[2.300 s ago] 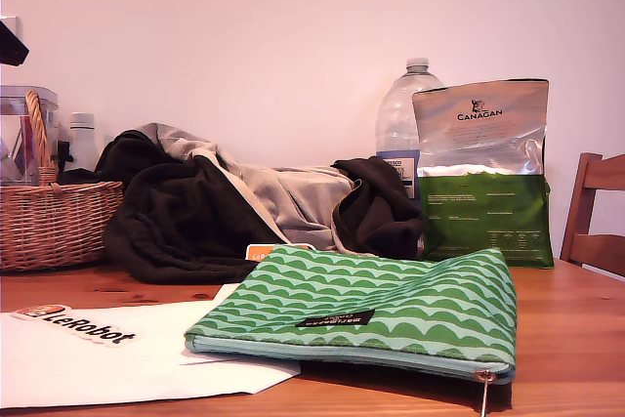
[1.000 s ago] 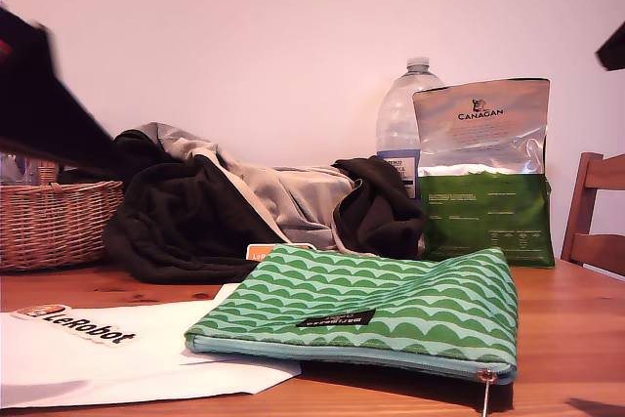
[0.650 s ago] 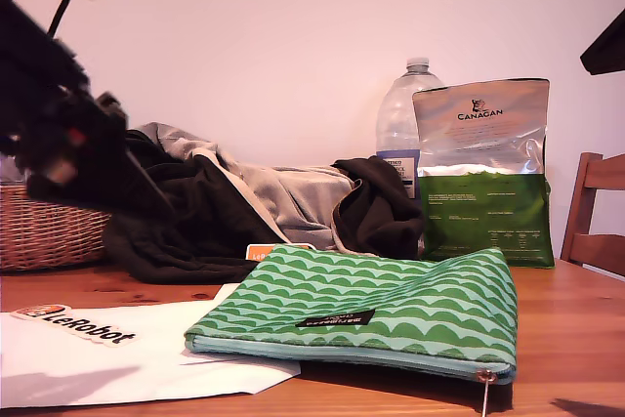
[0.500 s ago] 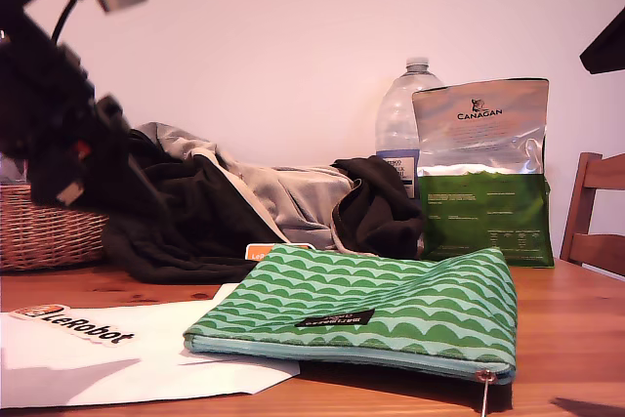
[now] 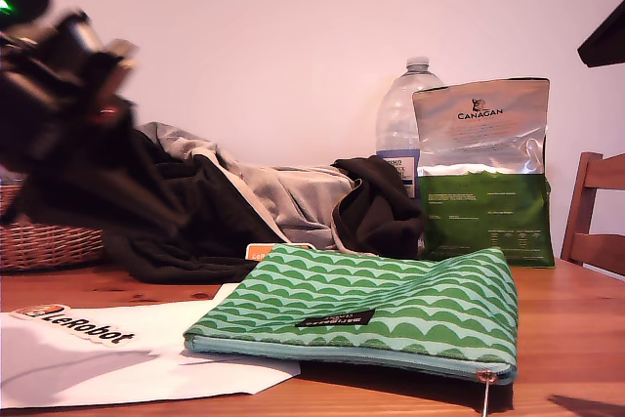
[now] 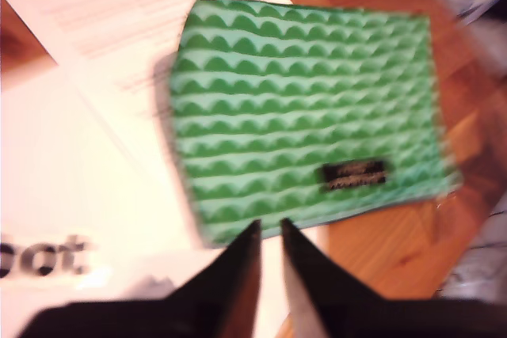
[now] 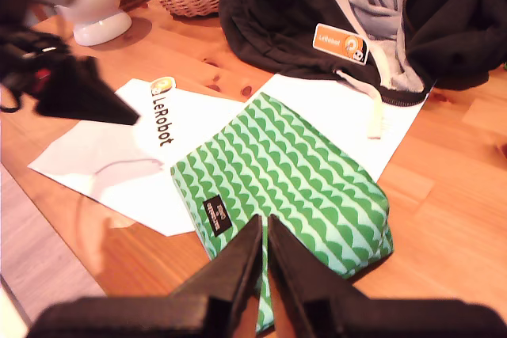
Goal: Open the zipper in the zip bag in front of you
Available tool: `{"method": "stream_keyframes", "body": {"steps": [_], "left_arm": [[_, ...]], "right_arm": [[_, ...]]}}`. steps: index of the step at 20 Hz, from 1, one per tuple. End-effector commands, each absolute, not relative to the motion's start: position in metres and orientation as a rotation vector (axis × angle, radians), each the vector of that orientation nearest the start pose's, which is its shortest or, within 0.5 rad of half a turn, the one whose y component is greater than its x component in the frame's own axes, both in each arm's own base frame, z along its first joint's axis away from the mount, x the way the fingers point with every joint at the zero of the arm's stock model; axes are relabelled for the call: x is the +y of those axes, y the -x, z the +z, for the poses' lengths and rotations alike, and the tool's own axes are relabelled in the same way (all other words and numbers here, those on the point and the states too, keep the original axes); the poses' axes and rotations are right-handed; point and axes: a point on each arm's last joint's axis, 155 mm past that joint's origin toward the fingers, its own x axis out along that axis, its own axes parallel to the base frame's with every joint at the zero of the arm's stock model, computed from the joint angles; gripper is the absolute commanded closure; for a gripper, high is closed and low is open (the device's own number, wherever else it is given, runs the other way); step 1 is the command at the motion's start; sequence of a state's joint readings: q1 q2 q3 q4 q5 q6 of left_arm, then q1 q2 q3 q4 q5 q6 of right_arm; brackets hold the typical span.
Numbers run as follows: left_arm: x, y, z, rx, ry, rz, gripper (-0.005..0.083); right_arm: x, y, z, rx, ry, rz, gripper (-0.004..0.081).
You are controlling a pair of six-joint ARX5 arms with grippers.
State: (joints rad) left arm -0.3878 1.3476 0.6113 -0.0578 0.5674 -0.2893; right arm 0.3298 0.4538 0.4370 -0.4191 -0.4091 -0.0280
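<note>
Zero progress: zipper [image 5: 342, 354] fully closed, zip bag [image 5: 371, 310] flat, untouched. First tool [image 6: 268, 231] and second tool [image 7: 264, 225] nearly pressed together, holding nothing, hovering above.

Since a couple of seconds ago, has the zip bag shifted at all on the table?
No. In the exterior view the zip bag lies just as before: its far edge meets the orange card and its corner overlaps the white paper at the same places.
</note>
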Motion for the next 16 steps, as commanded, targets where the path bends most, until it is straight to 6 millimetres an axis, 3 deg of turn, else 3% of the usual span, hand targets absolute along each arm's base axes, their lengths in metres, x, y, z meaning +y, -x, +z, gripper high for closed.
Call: {"method": "stream_keyframes", "body": {"steps": [1,4,10,16], "left_arm": [[-0.221,-0.281,0.069,1.018,0.387,-0.737,0.0505],[-0.221,-0.291,0.054,1.105,0.447,-0.672,0.0383],[-0.221,-0.302,0.024,1.242,0.44,-0.599,0.0379],[-0.227,-0.288,0.007,1.332,0.46,-0.616,0.038]], "right_arm": [[0.149,-0.206,0.171,0.438,0.016,0.74,0.0783],[0.149,-0.206,0.171,0.438,0.015,0.739,0.0783],[0.149,-0.206,0.171,0.437,0.016,0.74,0.0783],[0.149,-0.206,0.171,0.436,0.016,0.739,0.0783]]}}
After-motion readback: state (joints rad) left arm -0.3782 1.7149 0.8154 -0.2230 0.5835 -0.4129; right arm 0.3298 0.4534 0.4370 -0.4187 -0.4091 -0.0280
